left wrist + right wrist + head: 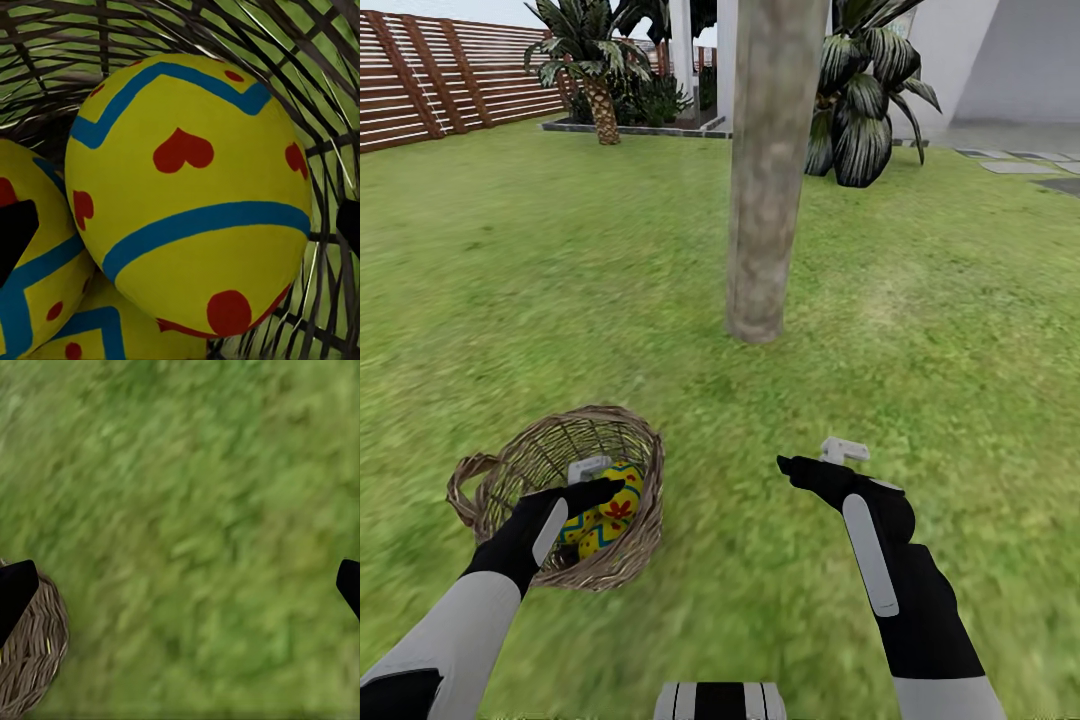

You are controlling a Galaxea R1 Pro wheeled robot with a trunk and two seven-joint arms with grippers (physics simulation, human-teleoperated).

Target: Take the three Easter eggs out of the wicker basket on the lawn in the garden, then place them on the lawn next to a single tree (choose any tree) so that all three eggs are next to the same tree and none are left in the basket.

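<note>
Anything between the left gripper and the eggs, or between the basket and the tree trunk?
Nothing visible. The left gripper is inside the basket, open around the top egg. From basket to tree trunk there is only bare lawn. The right gripper hovers open, off to the side.

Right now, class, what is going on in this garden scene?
A two-armed robot stands on the lawn near a tree. Its left gripper reaches into the wicker basket, jaws open either side of the top Easter egg. All three eggs are in the basket. The right gripper hovers open over grass, holding nothing.
</note>
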